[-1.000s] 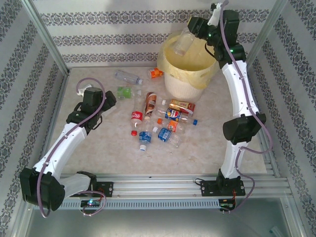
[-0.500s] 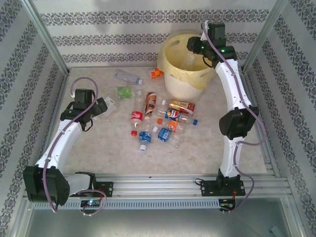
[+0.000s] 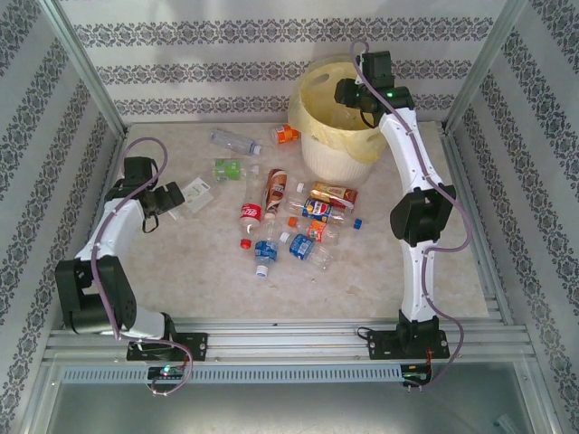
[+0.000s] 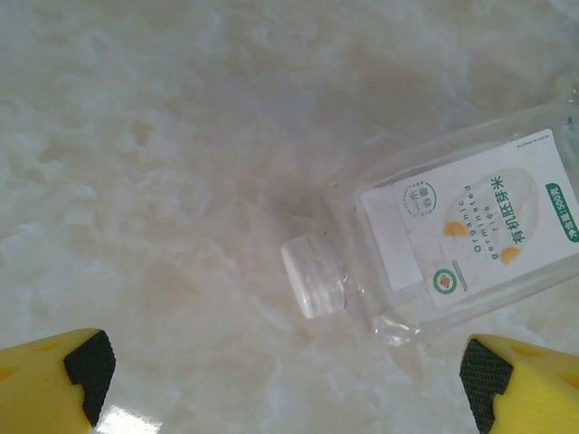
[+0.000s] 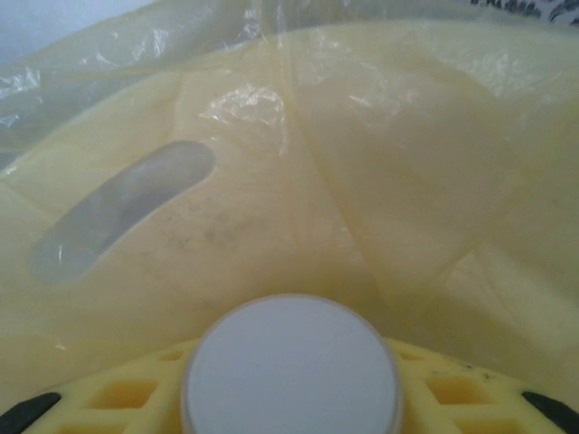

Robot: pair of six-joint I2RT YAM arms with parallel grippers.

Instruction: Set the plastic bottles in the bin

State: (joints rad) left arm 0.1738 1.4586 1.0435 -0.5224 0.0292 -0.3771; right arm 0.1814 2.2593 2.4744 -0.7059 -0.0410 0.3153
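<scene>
Against a second ago the right arm [image 3: 409, 167] has dropped. Then it held a clear bottle high over the bin [image 3: 327, 161]; now its wrist sits inside the bin's mouth, upper middle of the top view. In the right wrist view a round white cap [image 5: 291, 366] lies bottom centre between the right jaws. Their black pads [image 5: 554, 409] show in the lower corners, with the pale yellow liner [image 5: 362, 163] beyond — whether they are clamped on anything I cannot tell.

The left arm [image 3: 107, 231] has folded back toward the left wall. The left jaws stand wide apart and hold nothing, their pads [image 4: 89, 363] in the bottom corners of the wrist view. A clear white-labelled bottle [image 4: 457, 240] lies just ahead at the right (its neck points lower left).

The plastic bottles [image 3: 289, 221] on the bench have not shifted. The main pile lies at the centre, with strays toward the upper left and an orange-labelled one [image 3: 286, 135] just beside the bin's left foot.

The bench [image 3: 362, 280] is bare across the lower part of the top view, between the pile and the metal rail [image 3: 298, 339] — and bare too at the right of the pile. The bin stands near the far wall [image 3: 226, 36]. The surface is pale and marbled; the walls carry patterned wallpaper, with metal posts [image 3: 84, 68] at the corners.
</scene>
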